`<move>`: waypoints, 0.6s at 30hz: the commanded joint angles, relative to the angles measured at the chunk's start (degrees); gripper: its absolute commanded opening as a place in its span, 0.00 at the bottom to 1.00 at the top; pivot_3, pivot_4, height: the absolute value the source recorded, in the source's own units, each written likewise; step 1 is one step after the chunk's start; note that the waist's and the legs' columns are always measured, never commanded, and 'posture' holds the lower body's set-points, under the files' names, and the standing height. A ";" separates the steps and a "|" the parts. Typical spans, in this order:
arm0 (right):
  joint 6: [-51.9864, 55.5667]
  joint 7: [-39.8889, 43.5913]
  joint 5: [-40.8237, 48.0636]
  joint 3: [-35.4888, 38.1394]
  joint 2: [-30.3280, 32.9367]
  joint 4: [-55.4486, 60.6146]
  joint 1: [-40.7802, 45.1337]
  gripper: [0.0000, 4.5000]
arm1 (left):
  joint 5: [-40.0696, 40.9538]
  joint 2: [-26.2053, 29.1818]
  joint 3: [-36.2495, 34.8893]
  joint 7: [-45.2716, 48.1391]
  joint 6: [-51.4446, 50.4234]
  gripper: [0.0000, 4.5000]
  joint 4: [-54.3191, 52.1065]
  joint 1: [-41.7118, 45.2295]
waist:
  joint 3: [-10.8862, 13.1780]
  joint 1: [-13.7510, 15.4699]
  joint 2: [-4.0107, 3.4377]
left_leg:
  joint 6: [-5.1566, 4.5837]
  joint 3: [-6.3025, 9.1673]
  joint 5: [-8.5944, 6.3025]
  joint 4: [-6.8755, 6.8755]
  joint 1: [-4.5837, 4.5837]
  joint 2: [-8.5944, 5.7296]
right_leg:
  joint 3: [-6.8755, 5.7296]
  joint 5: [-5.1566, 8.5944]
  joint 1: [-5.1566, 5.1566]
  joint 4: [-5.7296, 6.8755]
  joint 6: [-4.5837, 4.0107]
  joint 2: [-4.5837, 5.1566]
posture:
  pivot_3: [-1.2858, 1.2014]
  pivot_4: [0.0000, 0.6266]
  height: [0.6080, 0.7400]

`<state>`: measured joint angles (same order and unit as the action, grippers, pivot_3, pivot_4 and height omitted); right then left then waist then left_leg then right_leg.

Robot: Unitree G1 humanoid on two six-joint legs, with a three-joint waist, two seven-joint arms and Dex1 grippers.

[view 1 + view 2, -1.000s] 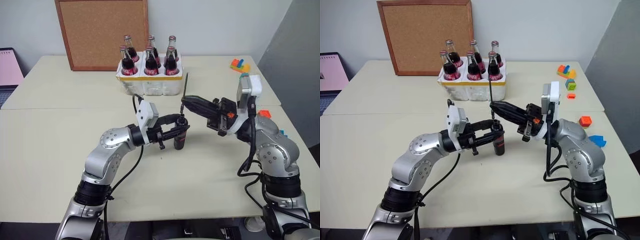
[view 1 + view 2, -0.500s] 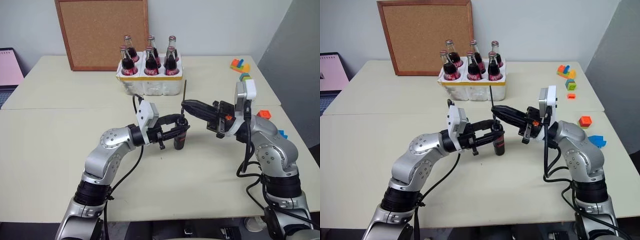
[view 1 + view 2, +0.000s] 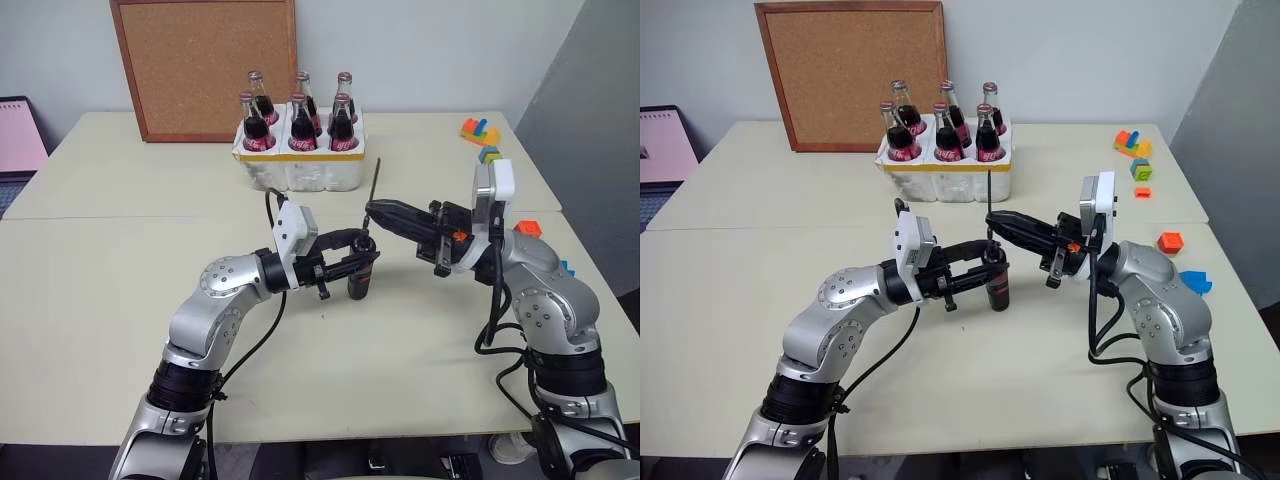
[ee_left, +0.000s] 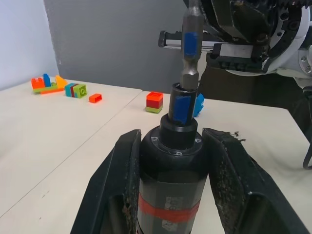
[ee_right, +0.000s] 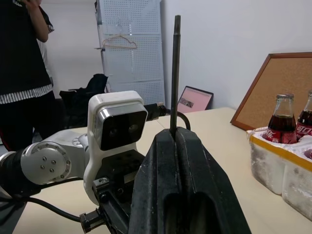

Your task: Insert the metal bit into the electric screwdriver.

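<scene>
The left gripper is clamped on the body of the electric screwdriver, one black finger pressed to each side above the dark red band. It holds the tool upright over the table, near the middle, so that the socket end faces up and is open to an approach from above; a level, side-on grasp also keeps the fingers clear of that opening.

Just beyond and above, the right gripper reaches in from the right with its fingers pinched together on the metal bit. The rod stands close to vertical, most of its length rising above the fingertips, its lower end pointing down at the tool. Gripping it low probably steadies the tip for lining up. In the left wrist view the bit's hexagonal lower end sits right at the mouth of the collar, seemingly just entering; how deep it has gone I cannot tell.

Farther back, the foam tray of cola bottles and the cork board stand well apart from the work, as do the coloured blocks at the far right, leaving both arms free room
</scene>
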<state>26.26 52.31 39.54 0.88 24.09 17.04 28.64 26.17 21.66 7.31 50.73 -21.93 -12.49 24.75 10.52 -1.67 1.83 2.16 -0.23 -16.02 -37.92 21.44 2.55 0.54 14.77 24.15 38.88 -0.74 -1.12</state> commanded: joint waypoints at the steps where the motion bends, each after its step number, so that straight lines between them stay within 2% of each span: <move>1: -0.86 0.83 -2.44 -1.44 1.53 -0.46 -0.18 0.00 | -0.63 0.55 0.71 0.22 -0.01 0.36 -0.48 -0.24 | 0.00 0.00 0.00 | 0.00 0.00 0.00 0.00 0.00 0.00 | 0.00 0.00 0.00 0.00 0.00 0.00 | 0.52 0.24 1.00; 13: -2.15 0.03 -3.39 -1.02 2.04 -2.86 0.44 0.00 | -0.78 0.58 0.91 0.42 0.18 0.36 -0.71 -0.59 | -0.03 -0.01 0.01 | 0.00 -0.02 0.00 0.02 -0.28 -0.02 | 0.09 0.00 -0.13 0.06 0.00 -0.01 | 0.52 0.24 1.00; 18: -0.60 2.72 -2.94 -2.83 4.02 -0.94 0.27 0.00 | -0.98 0.52 0.91 0.43 0.31 0.36 -0.47 -0.45 | -0.04 -0.01 0.01 | 0.00 -0.02 0.00 0.03 -0.34 -0.01 | 0.12 0.00 -0.17 0.06 0.00 -0.04 | 0.52 0.24 1.00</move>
<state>23.78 53.66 37.49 -0.59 26.22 15.70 29.57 25.60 21.69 7.48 50.67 -21.81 -12.49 24.71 10.48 -1.68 1.84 2.16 -0.25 -16.02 -37.89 21.09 2.53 0.67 14.77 23.97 38.94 -0.74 -1.17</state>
